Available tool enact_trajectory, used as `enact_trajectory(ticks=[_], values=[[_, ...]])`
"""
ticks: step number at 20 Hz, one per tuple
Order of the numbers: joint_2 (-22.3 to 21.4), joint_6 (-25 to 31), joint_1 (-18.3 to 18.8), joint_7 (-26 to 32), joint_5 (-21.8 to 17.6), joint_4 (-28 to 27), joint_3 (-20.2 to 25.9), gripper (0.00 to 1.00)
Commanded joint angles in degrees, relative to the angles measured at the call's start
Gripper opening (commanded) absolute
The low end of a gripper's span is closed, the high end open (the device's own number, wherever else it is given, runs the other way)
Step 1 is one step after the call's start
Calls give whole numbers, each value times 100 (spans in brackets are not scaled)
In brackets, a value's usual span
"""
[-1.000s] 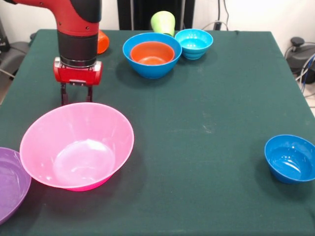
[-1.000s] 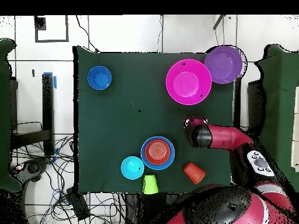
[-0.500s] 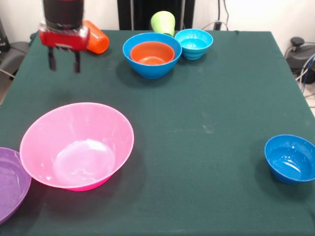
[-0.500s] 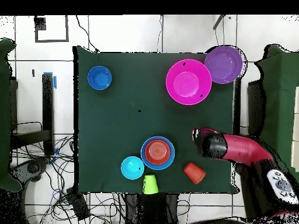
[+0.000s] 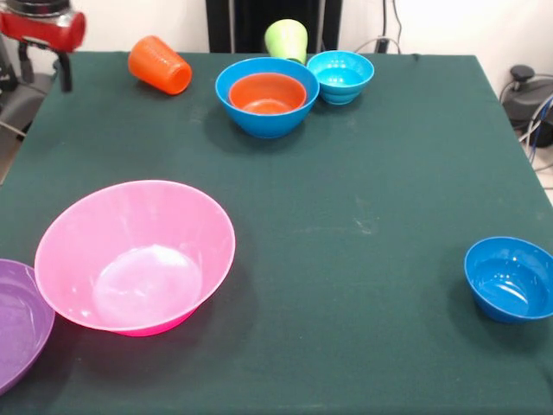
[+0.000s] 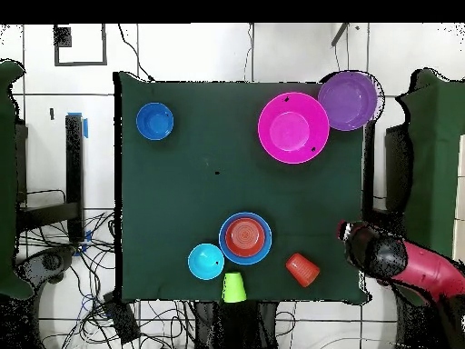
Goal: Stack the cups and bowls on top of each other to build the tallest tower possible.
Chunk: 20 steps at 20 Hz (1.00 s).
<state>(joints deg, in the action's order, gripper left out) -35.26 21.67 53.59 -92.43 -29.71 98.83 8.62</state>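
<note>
My gripper hangs open and empty just inside the table's left edge near the far corner, left of the orange ribbed cup, which lies on its side. In the overhead view the gripper is just inside the table's right edge. A small orange bowl is nested in the medium blue bowl. The cyan bowl stands beside them, and the lime green cup is behind at the far edge. The huge pink bowl sits front left, touching the purple bowl. A dark blue bowl stands alone front right.
Dark green cloth covers the table. Cables and floor clutter lie beyond the table's edges in the overhead view. The purple bowl overhangs the table's corner.
The arm has risen and drawn back from behind the pink bowl to just inside the table's left edge near the far corner, uncovering the orange cup. No bowl or cup has moved.
</note>
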Motion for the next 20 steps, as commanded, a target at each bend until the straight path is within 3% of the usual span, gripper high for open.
enact_trajectory(ticks=[1, 7, 9, 16, 20], values=[[129, 131, -48, 716, -506, 397, 717, 100], [357, 260, 151, 852, -566, 189, 917, 100], [515, 648, 108, 1028, -494, -147, 1005, 100], [382, 2219, -249, 1486, -189, -1160, 1203, 100], [642, 2851, -361, 1572, -201, -1845, 1333, 100]])
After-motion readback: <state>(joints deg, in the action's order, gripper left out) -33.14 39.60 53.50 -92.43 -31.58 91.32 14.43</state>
